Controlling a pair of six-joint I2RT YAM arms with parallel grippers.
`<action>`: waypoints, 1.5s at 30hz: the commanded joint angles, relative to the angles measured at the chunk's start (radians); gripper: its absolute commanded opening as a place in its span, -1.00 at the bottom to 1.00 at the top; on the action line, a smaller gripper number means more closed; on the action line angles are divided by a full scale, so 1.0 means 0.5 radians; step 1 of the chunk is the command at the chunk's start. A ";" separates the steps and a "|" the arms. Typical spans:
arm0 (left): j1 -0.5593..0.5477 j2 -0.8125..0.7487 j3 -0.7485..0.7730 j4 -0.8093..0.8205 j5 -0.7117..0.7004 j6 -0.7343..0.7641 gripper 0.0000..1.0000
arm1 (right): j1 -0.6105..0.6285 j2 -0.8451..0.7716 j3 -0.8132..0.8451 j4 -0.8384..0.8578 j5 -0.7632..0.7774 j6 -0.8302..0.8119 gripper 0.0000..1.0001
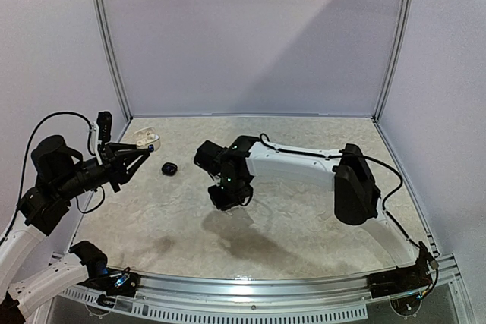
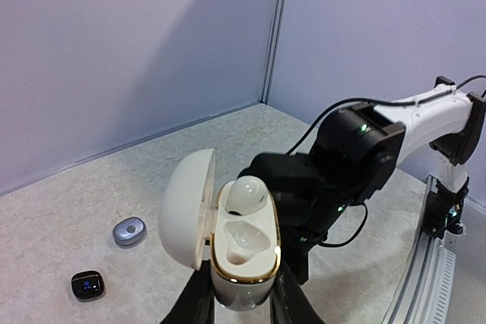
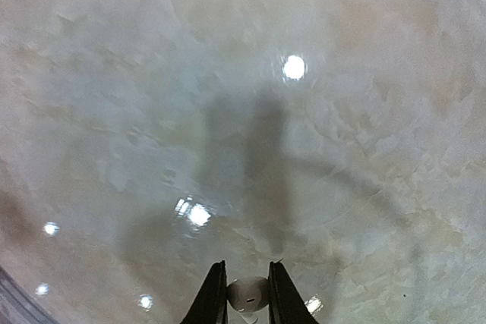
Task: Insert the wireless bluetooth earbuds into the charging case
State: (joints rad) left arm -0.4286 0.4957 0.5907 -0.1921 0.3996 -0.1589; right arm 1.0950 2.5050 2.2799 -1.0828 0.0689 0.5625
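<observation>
A white charging case (image 2: pixel 243 259) with a gold rim is held upright with its lid open in my left gripper (image 2: pixel 241 287), above the table's far left (image 1: pixel 144 139). One white earbud (image 2: pixel 247 193) sits in its far slot; the near slot (image 2: pixel 241 242) is empty. My right gripper (image 3: pixel 247 267) is shut on a second white earbud (image 3: pixel 247 292) and holds it above the marbled table. In the top view the right gripper (image 1: pixel 226 199) is over the middle of the table, to the right of the left gripper (image 1: pixel 143 151) and apart from the case.
A small silvery-grey piece (image 2: pixel 129 231) and a small black piece with a blue-lit face (image 2: pixel 87 284) lie on the table (image 2: pixel 61 210) left of the case in the left wrist view. The black one also shows in the top view (image 1: pixel 168 168). Grey walls enclose the back and sides.
</observation>
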 commanded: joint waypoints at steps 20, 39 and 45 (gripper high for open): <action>0.010 -0.050 0.151 0.478 -0.186 0.562 -1.00 | 0.326 -0.876 -0.135 2.373 -0.183 -0.941 -1.00; 0.008 -0.034 0.153 0.522 -0.170 0.501 -1.00 | 0.377 -0.586 -0.053 2.596 -0.327 -0.994 -1.00; 0.010 -0.037 0.150 0.515 -0.170 0.499 -1.00 | 0.377 -0.561 -0.063 2.588 -0.273 -1.005 -1.00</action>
State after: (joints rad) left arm -0.4286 0.4774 0.6479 0.0471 0.3237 0.0967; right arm 1.2778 2.1971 2.2318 0.2005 -0.0883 0.0711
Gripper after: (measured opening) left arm 0.231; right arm 0.175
